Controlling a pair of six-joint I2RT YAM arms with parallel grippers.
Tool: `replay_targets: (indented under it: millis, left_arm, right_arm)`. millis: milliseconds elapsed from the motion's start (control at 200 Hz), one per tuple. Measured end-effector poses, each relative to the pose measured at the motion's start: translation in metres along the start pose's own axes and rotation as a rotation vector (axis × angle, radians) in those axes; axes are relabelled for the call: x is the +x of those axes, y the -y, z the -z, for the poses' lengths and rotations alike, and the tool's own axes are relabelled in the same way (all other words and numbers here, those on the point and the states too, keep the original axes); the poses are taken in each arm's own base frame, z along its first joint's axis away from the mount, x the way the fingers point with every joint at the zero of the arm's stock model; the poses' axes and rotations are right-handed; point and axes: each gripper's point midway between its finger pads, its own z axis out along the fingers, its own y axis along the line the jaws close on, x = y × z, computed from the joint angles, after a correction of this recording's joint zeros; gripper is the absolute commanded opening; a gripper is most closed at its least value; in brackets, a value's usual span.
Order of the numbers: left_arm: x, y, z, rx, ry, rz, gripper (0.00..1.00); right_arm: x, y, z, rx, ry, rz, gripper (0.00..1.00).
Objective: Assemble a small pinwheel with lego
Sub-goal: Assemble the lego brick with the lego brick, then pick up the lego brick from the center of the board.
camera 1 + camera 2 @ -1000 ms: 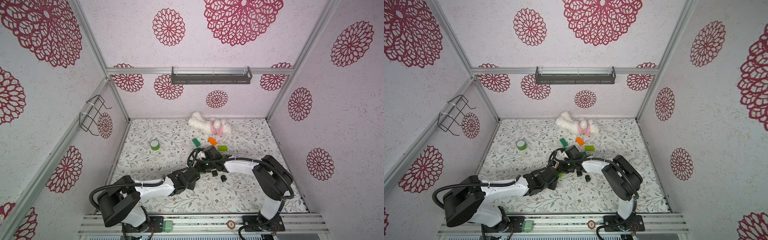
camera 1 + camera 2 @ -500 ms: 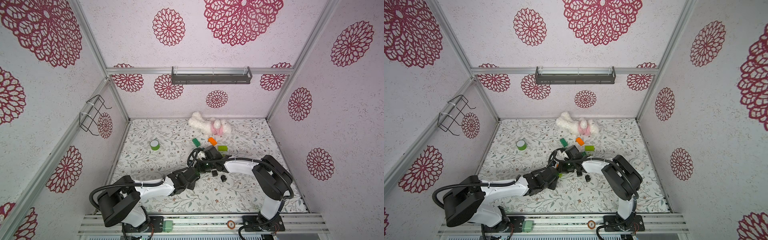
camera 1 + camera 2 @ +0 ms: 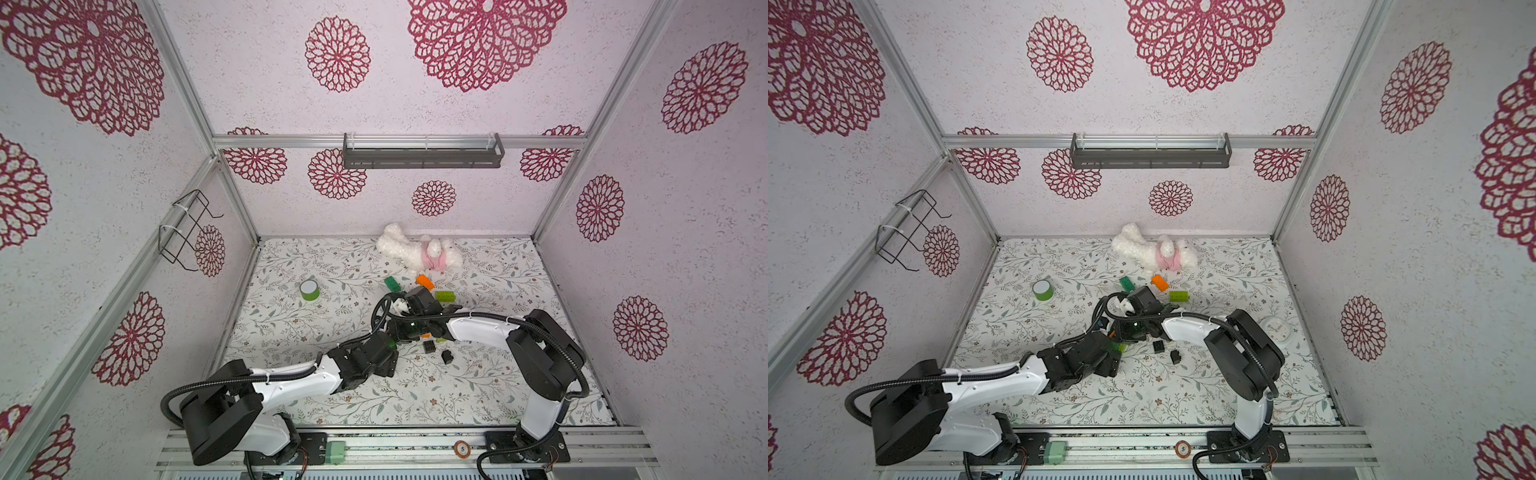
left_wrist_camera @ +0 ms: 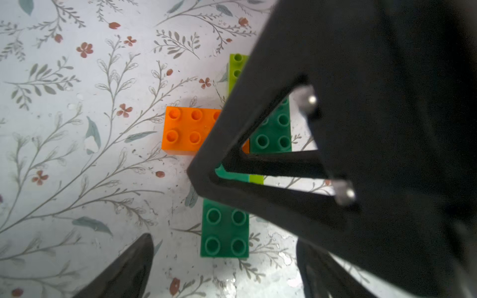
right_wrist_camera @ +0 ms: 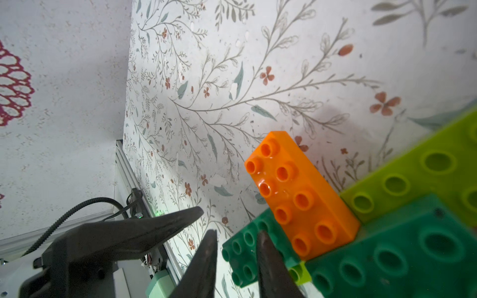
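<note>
A floral counter (image 3: 291, 332) is shown in both top views. Toward its back, a plush toy (image 3: 419, 254), a tape roll (image 3: 309, 289), a dark green brick (image 3: 391, 284), an orange brick (image 3: 425, 281) and a lime brick (image 3: 445, 296) are laid apart. At the middle a cluster of bricks (image 4: 224, 232) is set, with a black brick (image 3: 429, 346) and a second black brick (image 3: 446, 356) near it. A clock (image 3: 1276, 330) is laid near the right edge.

Orange, green and lime lego (image 4: 224, 232) joined in a flat cross.

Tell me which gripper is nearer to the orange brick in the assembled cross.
Right. The right gripper hangs over the orange brick's inner end; the left gripper sits back, past the dark green brick's outer end.
</note>
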Motion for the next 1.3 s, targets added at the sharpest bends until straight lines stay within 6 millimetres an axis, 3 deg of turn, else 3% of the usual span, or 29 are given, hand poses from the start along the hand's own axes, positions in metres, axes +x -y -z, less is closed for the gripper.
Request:
replay_targets:
  millis: [155,300,445,550,751,911,1071,1301]
  left_arm:
    - [-0.01,-0.013,0.02,0.006,0.086,0.054,0.97]
    - [-0.026,-0.03,0.045,0.029,0.182,0.144,0.97]
    - [-0.045,-0.057,0.069,0.058,0.286,0.277,0.97]
    - [-0.054,-0.071,0.081,0.097,0.332,0.359,0.97]
    - [-0.061,-0.08,0.088,0.186,0.333,0.432,0.97]
    - [-0.057,-0.07,0.087,0.247,0.295,0.424,0.97]
    - [-0.055,-0.065,0.086,0.271,0.279,0.417,0.97]
    - [-0.049,-0.065,0.082,0.278,0.267,0.414,0.97]
  right_arm:
    - [-0.008,-0.01,0.014,-0.006,0.025,0.036,0.47]
    - [-0.023,-0.013,0.045,0.012,0.094,0.056,0.59]
    - [-0.03,0.01,0.081,0.135,0.191,0.06,0.75]
    - [-0.02,0.036,0.096,0.251,0.221,0.039,0.76]
    - [0.015,0.089,0.092,0.423,0.168,-0.025,0.72]
    - [0.019,0.113,0.083,0.51,0.144,-0.051,0.72]
    - [0.014,0.126,0.073,0.567,0.135,-0.055,0.7]
    - [0.002,0.128,0.069,0.61,0.158,-0.037,0.64]
